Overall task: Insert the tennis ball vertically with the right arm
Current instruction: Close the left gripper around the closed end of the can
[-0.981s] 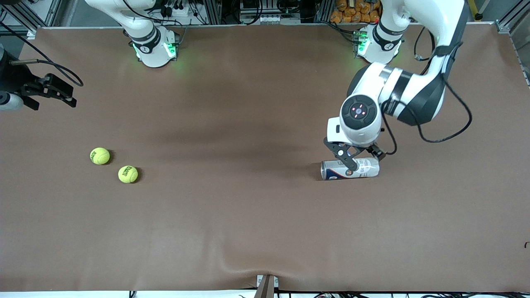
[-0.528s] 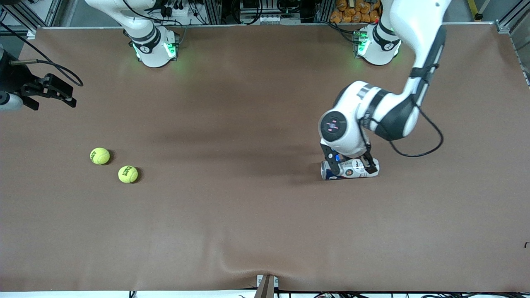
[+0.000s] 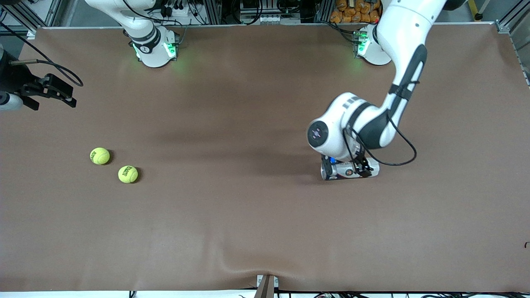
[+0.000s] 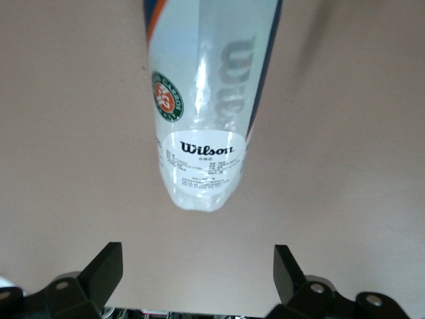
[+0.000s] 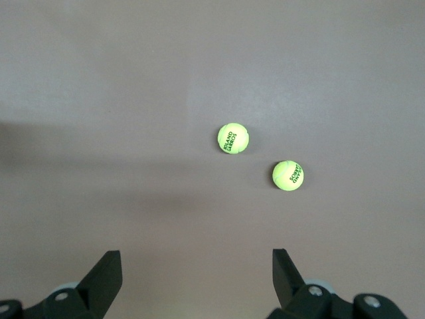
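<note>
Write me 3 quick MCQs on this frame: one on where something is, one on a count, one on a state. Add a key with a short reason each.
1. Where is the left gripper?
A. down at the ball can
B. over the tennis balls
C. at the right arm's end of the table

2. How many tennis balls lie on the table?
A. one
B. two
C. three

3. How does the ball can stand?
A. upright, lid off
B. lying on its side
C. held up in the air

Key:
1 A: in the front view the left arm reaches down onto the can, and the left wrist view shows it ahead of the open fingers.
2 B: one ball and a second ball lie beside each other; the right gripper waits open above the table near them.
3 B: its long side rests on the table.
</note>
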Motion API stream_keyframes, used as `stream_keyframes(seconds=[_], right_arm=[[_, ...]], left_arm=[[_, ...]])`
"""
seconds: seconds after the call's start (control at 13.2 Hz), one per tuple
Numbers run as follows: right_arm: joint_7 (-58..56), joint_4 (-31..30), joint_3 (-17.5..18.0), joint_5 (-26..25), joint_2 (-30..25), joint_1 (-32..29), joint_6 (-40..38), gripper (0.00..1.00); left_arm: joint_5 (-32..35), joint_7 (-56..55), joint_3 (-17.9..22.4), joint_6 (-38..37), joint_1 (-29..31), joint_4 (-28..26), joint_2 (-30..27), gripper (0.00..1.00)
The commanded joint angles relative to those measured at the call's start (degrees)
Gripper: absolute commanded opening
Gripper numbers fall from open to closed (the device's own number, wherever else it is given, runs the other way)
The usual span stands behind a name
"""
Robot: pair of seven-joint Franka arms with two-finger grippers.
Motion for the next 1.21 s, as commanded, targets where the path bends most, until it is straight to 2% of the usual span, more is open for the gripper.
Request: stream_keyframes(seconds=[0.0, 0.98, 1.13], right_arm=[[0.3, 1.2, 0.1, 0.8, 0.6, -0.3, -0.4, 1.00], [0.3, 1.1, 0.1, 0.8, 0.6, -0.3, -0.4, 1.00], [0.3, 1.1, 0.1, 0.8, 0.6, -0.3, -0.4, 1.00]], left_arm=[[0.7, 0.8, -0.3, 3.5, 0.8, -2.2, -0.2, 1.00], [1.9, -1.1, 0.0, 10.7, 1.5, -2.7, 5.6, 1.00], [3.7, -1.0, 0.1, 11.9, 1.6, -2.7, 6.2, 1.00]])
